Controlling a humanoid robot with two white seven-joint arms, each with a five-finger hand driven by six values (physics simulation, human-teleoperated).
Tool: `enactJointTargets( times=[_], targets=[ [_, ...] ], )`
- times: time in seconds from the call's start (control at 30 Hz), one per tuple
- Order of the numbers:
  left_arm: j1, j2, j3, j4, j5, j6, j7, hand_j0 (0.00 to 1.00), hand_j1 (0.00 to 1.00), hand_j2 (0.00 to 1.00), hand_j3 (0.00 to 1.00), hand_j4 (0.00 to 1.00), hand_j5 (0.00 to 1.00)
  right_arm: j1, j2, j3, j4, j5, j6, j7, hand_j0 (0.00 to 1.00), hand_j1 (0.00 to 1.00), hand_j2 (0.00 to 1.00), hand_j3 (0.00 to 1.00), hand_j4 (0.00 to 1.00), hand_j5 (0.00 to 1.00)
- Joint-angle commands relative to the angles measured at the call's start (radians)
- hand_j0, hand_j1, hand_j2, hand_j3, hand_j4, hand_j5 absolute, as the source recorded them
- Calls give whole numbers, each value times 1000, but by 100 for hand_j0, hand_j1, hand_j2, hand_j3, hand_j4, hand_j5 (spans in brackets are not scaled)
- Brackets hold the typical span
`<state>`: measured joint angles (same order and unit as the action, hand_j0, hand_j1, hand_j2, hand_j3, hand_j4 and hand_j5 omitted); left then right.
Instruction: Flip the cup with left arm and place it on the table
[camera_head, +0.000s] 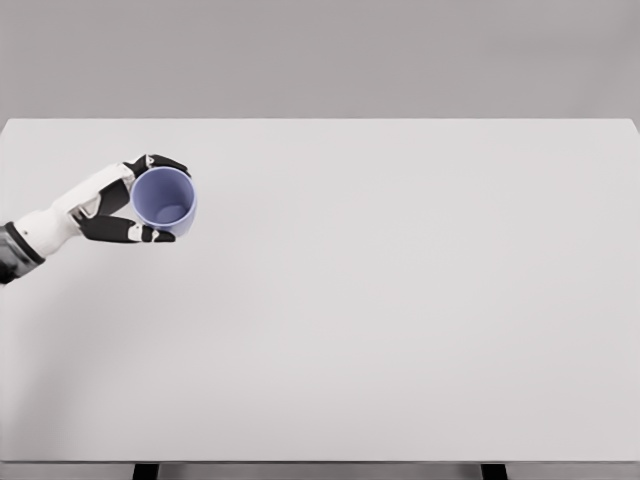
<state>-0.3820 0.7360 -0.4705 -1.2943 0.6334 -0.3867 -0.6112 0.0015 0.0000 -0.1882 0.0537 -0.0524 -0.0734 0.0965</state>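
A light blue cup (164, 199) shows at the left side of the white table (380, 300), its open mouth facing up toward the camera so I look down into it. My left hand (150, 198) comes in from the left edge and wraps the cup. Black fingers (160, 163) curl over its far side and the thumb (135, 232) presses its near side. Whether the cup's base touches the table I cannot tell. The right arm is out of view.
The table's far edge (320, 120) meets a grey wall. Its front edge (320, 461) runs along the bottom, with two dark legs (146, 471) showing beneath.
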Motion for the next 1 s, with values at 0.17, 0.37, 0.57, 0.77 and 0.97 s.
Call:
enactJointTargets(
  times=[0.17,0.37,0.57,0.77,0.97],
  targets=[
    [2,2,-34,-5,88,51,0,59,59,59,59,59,59,0,0,0,0,0,0,0,100,100,100,100,100,100],
    [35,2,-45,-2,101,49,0,59,59,59,59,59,59,0,0,1,0,-1,0,0,100,100,100,100,100,100],
    [41,-1,-46,-3,112,55,0,59,59,59,59,59,59,0,0,1,0,-1,1,0,100,100,100,100,100,100],
    [71,-9,-45,3,111,55,0,60,60,60,60,60,60,0,0,0,0,0,0,0,100,100,100,100,100,100],
    [87,-13,-46,4,107,55,0,60,60,60,60,60,60,0,0,0,0,0,0,0,100,100,100,100,100,100]
  ],
)
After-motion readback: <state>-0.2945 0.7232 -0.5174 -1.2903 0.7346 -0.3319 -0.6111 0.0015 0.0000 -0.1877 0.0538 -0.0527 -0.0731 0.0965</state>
